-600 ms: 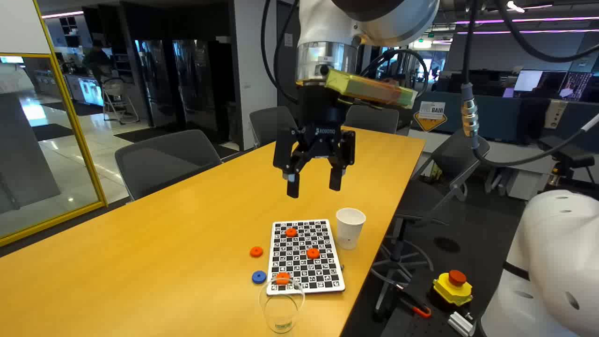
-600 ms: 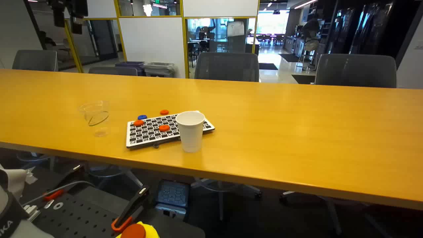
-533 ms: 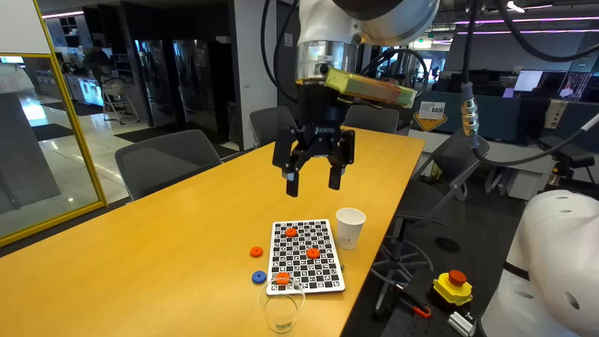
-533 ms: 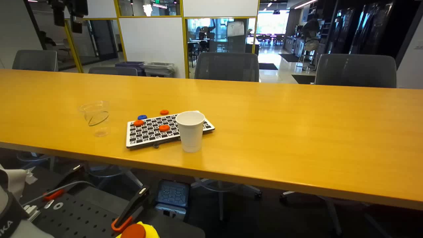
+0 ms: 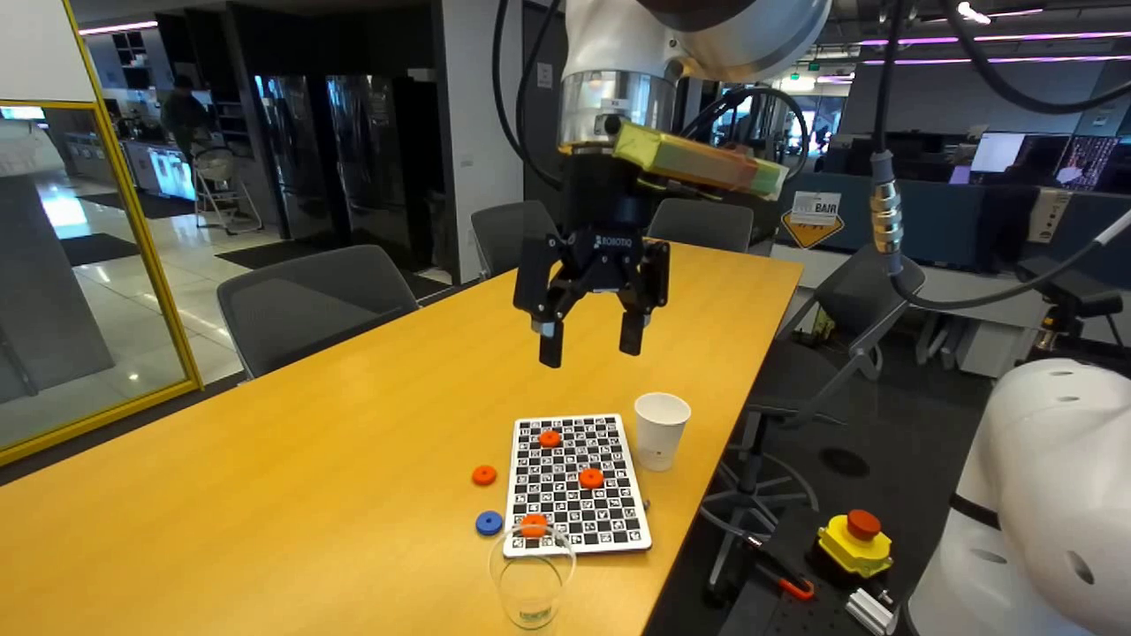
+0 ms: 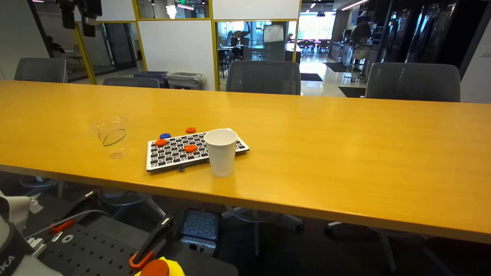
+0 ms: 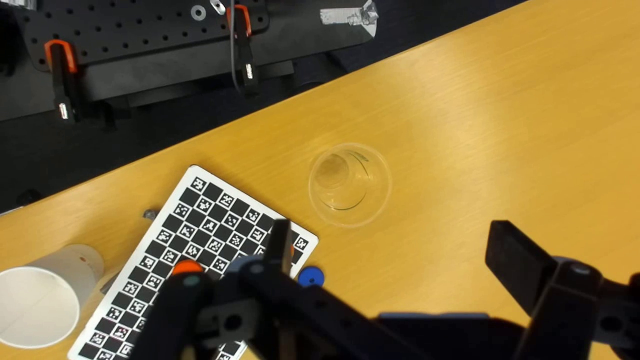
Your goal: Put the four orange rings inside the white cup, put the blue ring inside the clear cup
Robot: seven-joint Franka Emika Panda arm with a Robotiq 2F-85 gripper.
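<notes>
Three orange rings lie on the checkered board, at its far end point(image 5: 550, 439), near its middle point(image 5: 591, 479) and at its near corner, an orange ring point(image 5: 534, 526) seen through the clear cup's rim. Another orange ring point(image 5: 484, 475) is on the table beside the board, as is the blue ring point(image 5: 489, 523) point(image 7: 311, 276). Upright by the board's long edge stands the white cup point(image 5: 661, 433) point(image 6: 221, 153). The clear cup point(image 6: 111, 138) point(image 7: 350, 220) is upright off the board's near end. High above the table, my gripper point(image 5: 590, 348) point(image 7: 390, 235) is open, nothing between its fingers.
The checkered board point(image 5: 574, 508) rests on the yellow table point(image 6: 326, 153), close to the edge on the robot's side. Chairs point(image 5: 314, 296) line the far side. A mounting plate with clamps point(image 7: 150, 30) and a red-topped button point(image 5: 861, 530) lie beyond the table edge.
My gripper has risen a little, its jaws staying wide. Rings, cups and board lie where they were.
</notes>
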